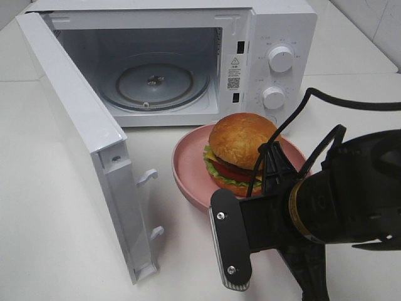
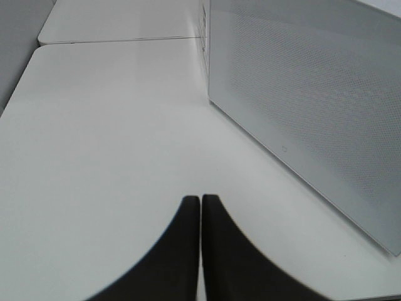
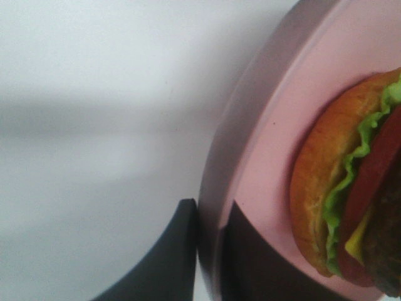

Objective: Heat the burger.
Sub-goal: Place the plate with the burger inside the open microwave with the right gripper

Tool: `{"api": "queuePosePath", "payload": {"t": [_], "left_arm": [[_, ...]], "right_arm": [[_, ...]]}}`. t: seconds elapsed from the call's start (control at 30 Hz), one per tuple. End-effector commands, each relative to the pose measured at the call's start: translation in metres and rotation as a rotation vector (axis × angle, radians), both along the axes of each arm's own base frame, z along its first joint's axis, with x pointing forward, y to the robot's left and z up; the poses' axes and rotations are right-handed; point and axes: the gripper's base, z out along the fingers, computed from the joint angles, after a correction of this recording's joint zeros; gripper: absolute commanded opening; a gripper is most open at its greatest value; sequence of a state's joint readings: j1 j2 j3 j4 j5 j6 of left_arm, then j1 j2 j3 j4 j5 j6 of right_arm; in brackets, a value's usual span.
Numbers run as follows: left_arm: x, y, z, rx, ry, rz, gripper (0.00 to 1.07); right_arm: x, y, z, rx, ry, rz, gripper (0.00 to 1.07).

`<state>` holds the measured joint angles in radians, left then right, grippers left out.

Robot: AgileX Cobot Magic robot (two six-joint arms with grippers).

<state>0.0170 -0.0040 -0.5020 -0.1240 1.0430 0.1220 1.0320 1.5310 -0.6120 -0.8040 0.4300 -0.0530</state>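
The right fingers pinch the near rim of the pink plate; the burger sits on it, just before the open microwave. Best to keep the plate level and move slowly inside. The left fingers are closed, empty.
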Motion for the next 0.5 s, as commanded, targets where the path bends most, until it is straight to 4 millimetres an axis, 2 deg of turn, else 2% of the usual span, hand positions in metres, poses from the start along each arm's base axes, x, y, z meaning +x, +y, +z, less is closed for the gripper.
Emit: {"api": "queuePosePath", "payload": {"t": [0.03,0.37,0.5], "left_arm": [[-0.002,-0.001,0.0,-0.011,-0.027,0.001,0.0],[-0.002,-0.001,0.0,-0.011,-0.027,0.001,0.0],[-0.002,-0.001,0.0,-0.011,-0.027,0.001,0.0]], "right_arm": [[0.004,0.002,0.008,-0.029,-0.08,0.125,0.01],[0.005,0.015,0.011,0.024,-0.136,0.3,0.01],[0.01,0.014,0.012,0.061,-0.138,0.313,0.01]]}}
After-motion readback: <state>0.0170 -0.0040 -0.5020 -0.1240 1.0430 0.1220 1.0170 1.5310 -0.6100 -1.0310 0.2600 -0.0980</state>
